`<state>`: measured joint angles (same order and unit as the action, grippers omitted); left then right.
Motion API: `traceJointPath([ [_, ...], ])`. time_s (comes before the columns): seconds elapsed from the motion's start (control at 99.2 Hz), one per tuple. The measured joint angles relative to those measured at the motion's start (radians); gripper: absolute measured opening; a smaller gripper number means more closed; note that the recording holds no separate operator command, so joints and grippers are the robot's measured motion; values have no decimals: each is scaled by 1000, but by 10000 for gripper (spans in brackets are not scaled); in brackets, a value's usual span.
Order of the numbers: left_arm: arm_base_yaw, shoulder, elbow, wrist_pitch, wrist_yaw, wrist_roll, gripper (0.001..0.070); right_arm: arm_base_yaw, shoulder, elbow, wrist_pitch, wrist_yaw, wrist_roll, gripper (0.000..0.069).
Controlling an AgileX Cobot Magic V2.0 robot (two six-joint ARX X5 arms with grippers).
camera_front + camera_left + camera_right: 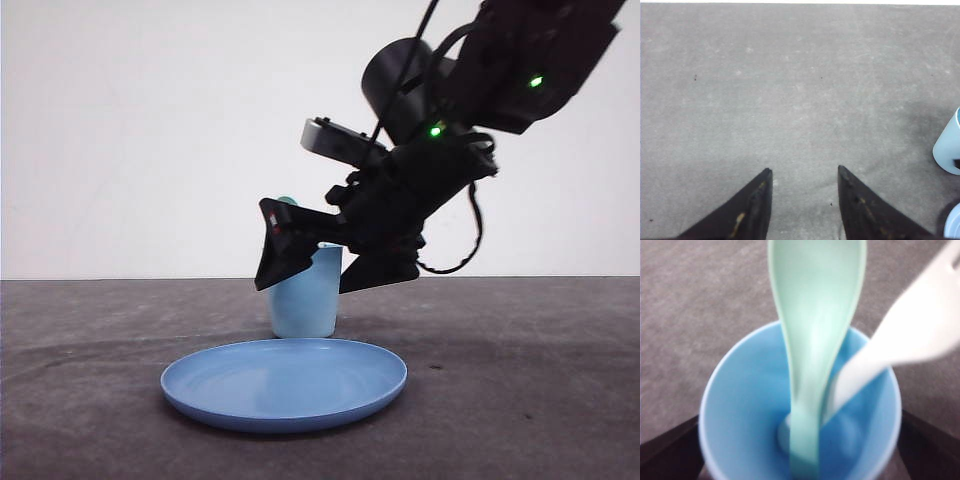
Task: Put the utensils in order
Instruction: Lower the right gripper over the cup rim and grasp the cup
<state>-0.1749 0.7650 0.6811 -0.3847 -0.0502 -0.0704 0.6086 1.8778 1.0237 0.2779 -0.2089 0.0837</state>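
Utensils stand together in the light blue cup [740, 405]: the mint-green spoon [812, 340] leans handle-down with its oval bowl above the rim, and the white fork [910, 335] rests beside it, handle down in the cup, tines up and blurred at the frame edge. In the front view the right gripper [335, 262] hangs over the cup, just behind the blue round plate [285, 383], with 1 finger on each side of the rim. Its fingers stand apart around the cup, and I see nothing pinched between them. The left gripper [804, 175] hovers over bare grey table [790, 90], jaws parted and empty, with the cup off to its side.

My judgement: both pieces are already in the cup, so the placing step looks finished or at release. The next move calls for a straight lift clear of the rim, without brushing the tall spoon or tipping the light cup
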Motion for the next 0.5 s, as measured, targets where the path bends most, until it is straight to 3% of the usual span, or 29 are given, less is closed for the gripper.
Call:
traceJointPath([
  [0.232, 0, 0, 0, 0, 0, 0, 239, 0, 23, 17, 4, 3, 0, 672],
  [0.434, 0, 0, 0, 0, 0, 0, 239, 0, 23, 18, 19, 4, -2, 483],
  [0.504, 0, 0, 0, 0, 0, 0, 239, 0, 23, 18, 19, 4, -3, 464],
])
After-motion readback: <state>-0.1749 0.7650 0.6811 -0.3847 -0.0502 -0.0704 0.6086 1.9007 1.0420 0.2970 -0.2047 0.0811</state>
